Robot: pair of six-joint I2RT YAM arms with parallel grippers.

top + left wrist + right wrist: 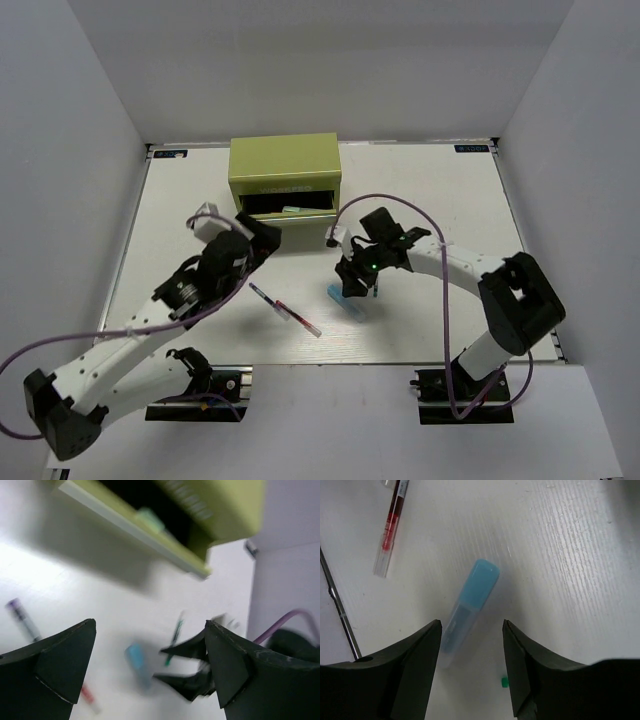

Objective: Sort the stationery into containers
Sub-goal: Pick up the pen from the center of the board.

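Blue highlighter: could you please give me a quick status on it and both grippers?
Right gripper open, poised over blue highlighter. Highlighter flat on table. Left gripper open, empty. Red pen lies clear of it.

A robot lab cell: white table (450,200) boxed by plain white walls (70,120).

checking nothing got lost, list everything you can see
chest: 1, olive green, table's far side
drawer: 1, black inside, pulled out
drawer item: 1, pale green, too blurred to name
highlighter: 1, blue cap, table, right of centre
dark pen: 1, dark, table centre
red-white pen: 1, red-white, next to dark pen
green pen: 1, green, beside highlighter, blurred
left gripper: 1, black, open, near drawer
right gripper: 1, black, open, above highlighter
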